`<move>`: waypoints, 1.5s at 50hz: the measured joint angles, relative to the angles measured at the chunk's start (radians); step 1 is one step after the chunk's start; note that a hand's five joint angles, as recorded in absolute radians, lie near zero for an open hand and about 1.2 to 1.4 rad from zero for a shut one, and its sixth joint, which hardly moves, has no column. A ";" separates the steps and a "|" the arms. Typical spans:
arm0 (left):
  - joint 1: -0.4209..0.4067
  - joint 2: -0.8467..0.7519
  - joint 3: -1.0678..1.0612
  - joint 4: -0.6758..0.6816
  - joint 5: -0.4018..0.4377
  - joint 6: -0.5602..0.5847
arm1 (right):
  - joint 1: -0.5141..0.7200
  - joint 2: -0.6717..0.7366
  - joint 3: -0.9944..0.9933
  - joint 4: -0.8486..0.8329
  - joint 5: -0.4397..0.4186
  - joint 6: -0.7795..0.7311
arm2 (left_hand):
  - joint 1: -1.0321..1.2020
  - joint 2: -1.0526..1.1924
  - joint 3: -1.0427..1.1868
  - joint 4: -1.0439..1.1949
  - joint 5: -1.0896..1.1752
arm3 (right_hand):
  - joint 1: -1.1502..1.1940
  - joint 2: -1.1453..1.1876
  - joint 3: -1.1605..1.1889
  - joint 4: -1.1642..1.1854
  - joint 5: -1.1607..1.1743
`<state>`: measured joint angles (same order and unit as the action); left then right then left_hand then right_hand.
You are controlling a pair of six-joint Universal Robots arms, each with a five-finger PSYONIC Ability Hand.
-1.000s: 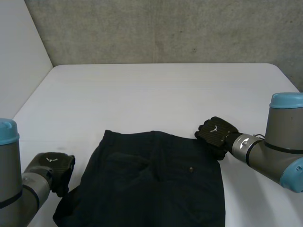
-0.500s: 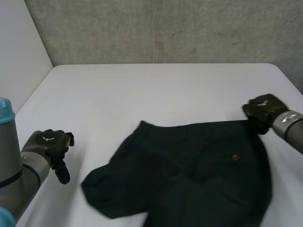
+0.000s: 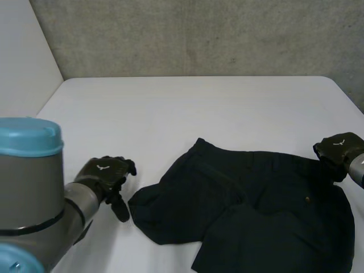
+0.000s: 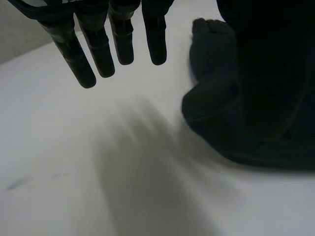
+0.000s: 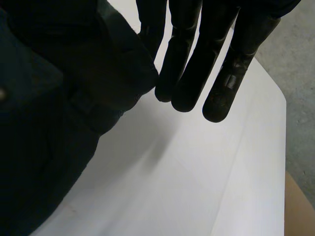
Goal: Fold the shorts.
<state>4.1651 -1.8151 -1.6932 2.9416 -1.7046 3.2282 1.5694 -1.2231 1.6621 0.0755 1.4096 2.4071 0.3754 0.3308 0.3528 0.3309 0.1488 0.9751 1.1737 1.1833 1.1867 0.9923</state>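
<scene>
The left hand (image 3: 105,173) is held open beside the shorts (image 3: 256,210), spread crosswise; their far corner is pinched by the right hand (image 3: 339,150).

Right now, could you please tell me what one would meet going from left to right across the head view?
Left arm → left robot hand → shorts → right robot hand, at the shorts' right corner.

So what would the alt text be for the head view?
Dark shorts lie rumpled on a white table. The robot's left hand is open beside their left end, apart from them; its right hand is at their right corner.
</scene>
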 measured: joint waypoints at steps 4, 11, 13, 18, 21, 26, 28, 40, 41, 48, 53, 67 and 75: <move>-0.004 -0.070 0.036 0.002 0.015 -0.008 | -0.001 -0.033 0.030 0.000 -0.007 0.000 | 0.000 0.000 0.000 0.000 0.000 | 0.000 0.000 0.000 0.000 0.000; -0.022 -0.169 0.101 0.005 0.016 -0.006 | -0.002 -0.062 0.062 0.002 -0.005 -0.009 | 0.020 0.043 0.028 0.042 0.049 | 0.000 0.000 0.000 0.000 0.000; -0.030 -0.188 0.118 0.006 0.015 -0.006 | -0.002 -0.069 0.069 0.003 -0.005 -0.011 | 0.232 0.256 0.234 0.247 0.253 | 0.000 0.000 0.000 0.000 0.000; -0.050 -0.204 0.142 0.019 0.013 -0.004 | -0.002 -0.078 0.079 0.003 -0.007 -0.012 | 0.572 0.610 0.576 0.600 0.598 | 0.000 0.000 0.000 0.000 0.000; -0.057 -0.208 0.151 0.031 0.011 -0.001 | -0.001 -0.081 0.082 0.003 -0.006 -0.012 | 0.741 0.816 0.788 0.816 0.808 | 0.000 0.000 0.000 0.000 0.000; -0.059 -0.239 0.198 0.052 -0.007 0.004 | 0.000 -0.093 0.089 0.005 -0.002 -0.010 | 0.741 0.858 0.832 0.868 0.823 | 0.000 0.000 0.000 0.000 0.000; -0.059 -0.256 0.227 0.057 -0.020 0.006 | 0.000 -0.096 0.091 0.007 -0.001 -0.011 | 0.741 0.858 0.832 0.871 0.823 | 0.000 0.000 0.000 0.000 0.000; -0.012 -0.473 0.694 0.062 -0.141 0.102 | 0.002 -0.158 0.139 0.180 -0.011 -0.013 | 0.741 0.863 0.833 0.874 0.823 | 0.000 0.000 0.000 0.000 0.000; -0.007 -0.490 0.728 0.062 -0.144 0.115 | 0.002 -0.161 0.143 0.192 -0.012 -0.013 | 0.741 0.863 0.833 0.874 0.823 | 0.000 0.000 0.000 0.000 0.000; 0.013 -0.594 0.913 0.077 -0.144 0.175 | 0.004 -0.221 0.214 0.298 -0.047 -0.014 | 0.741 0.863 0.833 0.874 0.823 | 0.000 0.000 0.000 0.000 0.000; 0.025 -0.640 0.998 0.115 -0.145 0.195 | 0.002 -0.277 0.233 0.341 -0.084 -0.008 | 0.741 0.865 0.834 0.874 0.823 | 0.000 0.000 0.000 0.000 0.000; 0.071 -0.685 1.016 0.151 -0.141 0.253 | 0.001 -0.316 0.281 0.480 -0.193 -0.027 | 0.738 0.816 0.791 0.817 0.819 | -0.140 -0.196 -0.199 -0.201 -0.179; 0.065 -0.628 0.883 0.145 -0.133 0.218 | -0.034 -0.312 0.128 0.444 -0.199 -0.033 | 0.739 0.778 0.756 0.779 0.819 | -0.612 -0.769 -0.769 -0.771 -0.751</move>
<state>4.2305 -2.4435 -0.8098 3.0864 -1.8379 3.4463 1.5355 -1.5351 1.7900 0.5190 1.2102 2.3743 1.1140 1.1085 1.1093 1.1102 0.9678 0.3627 0.4043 0.4147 0.4155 0.2416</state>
